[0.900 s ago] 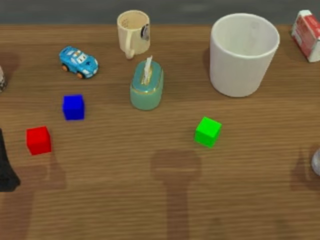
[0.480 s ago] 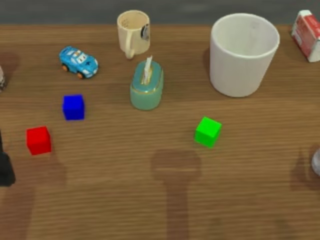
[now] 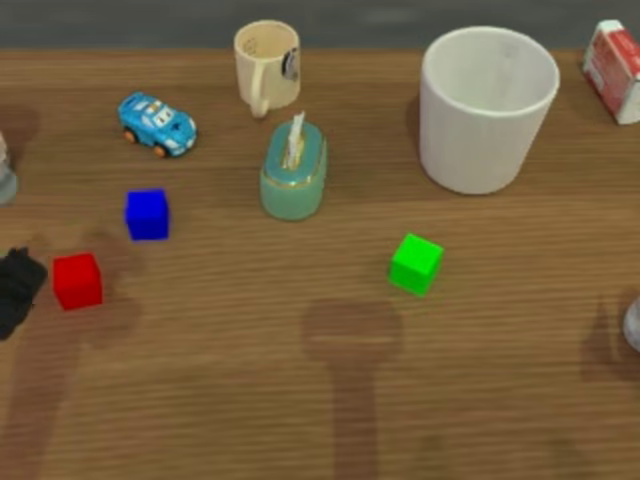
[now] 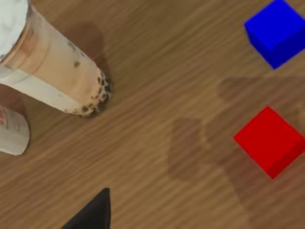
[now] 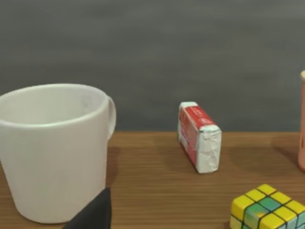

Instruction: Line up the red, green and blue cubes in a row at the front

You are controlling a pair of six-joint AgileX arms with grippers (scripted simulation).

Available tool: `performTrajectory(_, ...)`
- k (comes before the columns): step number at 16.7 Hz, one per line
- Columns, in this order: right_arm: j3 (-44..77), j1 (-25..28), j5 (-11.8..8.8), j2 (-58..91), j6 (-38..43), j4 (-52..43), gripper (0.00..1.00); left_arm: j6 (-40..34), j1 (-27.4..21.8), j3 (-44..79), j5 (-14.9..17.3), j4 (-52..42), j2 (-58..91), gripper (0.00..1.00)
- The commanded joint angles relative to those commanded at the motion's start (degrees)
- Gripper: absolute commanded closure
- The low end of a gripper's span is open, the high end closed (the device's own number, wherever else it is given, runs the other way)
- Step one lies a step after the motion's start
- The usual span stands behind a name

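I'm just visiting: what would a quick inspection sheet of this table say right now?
Surface: wooden table, arm shadows on it.
Job's things: red cube and blue cube at the left, green cube near the middle; all apart, no row yet.
Clutter: toy car, cream mug, tissue box, large white cup, red carton, bubble tea, puzzle cube.
Grippers: left pincer beside the red cube, not touching; right arm at the right edge.
Cables: nothing seen.
Surroundings: dark wall behind.

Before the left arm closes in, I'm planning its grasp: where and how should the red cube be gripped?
Grip the red cube across two opposite flat side faces, from straight above. It sits flat with bare table around; the blue cube stands apart.
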State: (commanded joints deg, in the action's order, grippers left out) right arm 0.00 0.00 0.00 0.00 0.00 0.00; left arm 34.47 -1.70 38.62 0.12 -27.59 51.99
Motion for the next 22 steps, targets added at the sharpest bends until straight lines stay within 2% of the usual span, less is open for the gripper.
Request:
performTrajectory(6, 0.0, 0.0, 0.0, 0.0, 0.0, 0.0, 0.0, 21.5, -0.9, 23.4, -0.3, -17.8, 35.5, 0.0)
performTrajectory(11, 0.0, 0.0, 0.0, 0.0, 0.0, 0.0, 0.0, 34.3, -1.4, 38.3, -0.3, -27.9, 54.6, 0.0)
performTrajectory(15, 0.0, 0.0, 0.0, 0.0, 0.0, 0.0, 0.0, 39.2, -1.6, 44.3, 0.0, -31.4, 61.7, 0.0)
performTrajectory(22, 0.0, 0.0, 0.0, 0.0, 0.0, 0.0, 0.0, 39.4, -1.4, 43.9, 0.0, -30.5, 62.5, 0.0)
